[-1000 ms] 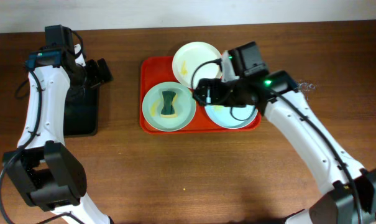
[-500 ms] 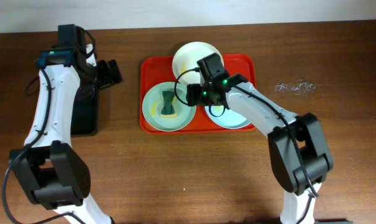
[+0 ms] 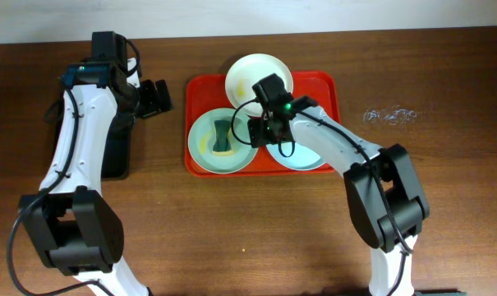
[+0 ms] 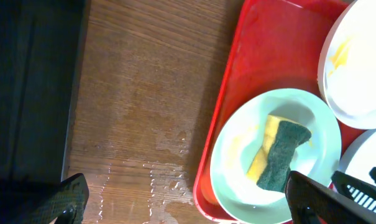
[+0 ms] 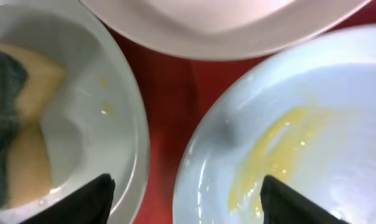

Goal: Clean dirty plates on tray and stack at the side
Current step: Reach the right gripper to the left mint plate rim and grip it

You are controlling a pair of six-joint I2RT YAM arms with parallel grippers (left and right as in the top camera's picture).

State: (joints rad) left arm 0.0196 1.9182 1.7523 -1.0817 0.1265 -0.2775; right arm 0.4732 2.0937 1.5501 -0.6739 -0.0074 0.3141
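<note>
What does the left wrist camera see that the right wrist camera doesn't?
Only the left wrist view shows the wooden table with a wet patch, the black tray, and the rim of the red tray. Only the right wrist view shows, up close, the yellow smear on the second blue-green plate. Both show the sponge lying in the first blue-green plate, the white plate, and red tray floor between the plates.

No writing, label, brand mark, number or sign can be read in any view; none is made out on the large red rectangular plastic tray [image 3: 326, 86]; none on the round shallow plates [image 3: 205, 152].
</note>
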